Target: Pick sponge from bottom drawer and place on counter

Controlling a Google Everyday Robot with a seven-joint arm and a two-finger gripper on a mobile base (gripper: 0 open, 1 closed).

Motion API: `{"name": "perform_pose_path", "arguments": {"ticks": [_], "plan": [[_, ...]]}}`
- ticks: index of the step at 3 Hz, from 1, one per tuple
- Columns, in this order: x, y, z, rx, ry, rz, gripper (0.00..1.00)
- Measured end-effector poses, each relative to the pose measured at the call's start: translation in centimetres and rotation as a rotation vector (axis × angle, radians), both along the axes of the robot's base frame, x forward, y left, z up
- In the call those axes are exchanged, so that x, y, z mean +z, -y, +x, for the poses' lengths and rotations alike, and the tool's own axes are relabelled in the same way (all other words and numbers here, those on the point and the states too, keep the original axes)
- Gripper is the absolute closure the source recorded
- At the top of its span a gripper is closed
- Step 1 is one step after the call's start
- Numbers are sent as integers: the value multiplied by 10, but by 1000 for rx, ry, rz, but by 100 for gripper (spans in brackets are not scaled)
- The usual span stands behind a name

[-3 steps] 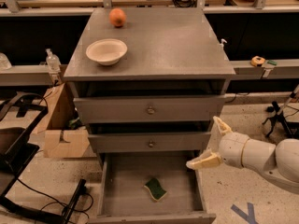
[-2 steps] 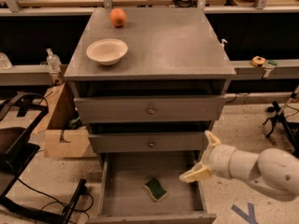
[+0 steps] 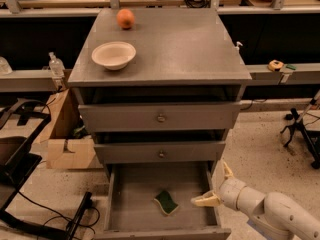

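Where wavy sponge (image 3: 166,202) lies — gripper (image 3: 212,185) beside

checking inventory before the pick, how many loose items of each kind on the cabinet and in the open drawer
sponge: 1, in the bottom drawer
white bowl: 1, on the counter
orange fruit: 1, on the counter
Total: 3
The gripper, open and empty, is beside the drawer's right wall.

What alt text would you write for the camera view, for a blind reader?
The robot's gripper, fingers open, hangs at the right wall of the open bottom drawer, apart from the green-and-yellow sponge lying inside. On the grey counter above stand a white bowl and an orange fruit.
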State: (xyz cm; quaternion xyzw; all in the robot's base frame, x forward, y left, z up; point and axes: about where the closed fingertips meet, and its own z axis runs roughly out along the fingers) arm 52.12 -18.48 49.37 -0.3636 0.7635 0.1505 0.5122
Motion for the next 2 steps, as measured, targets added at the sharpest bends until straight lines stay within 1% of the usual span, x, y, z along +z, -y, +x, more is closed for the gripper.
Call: {"name": "perform_pose_path", "arguments": {"ticks": [1,2], "plan": [[-57,8,8,-10,19,72,0],[-135,-7,1,4,-83,102,0]]}}
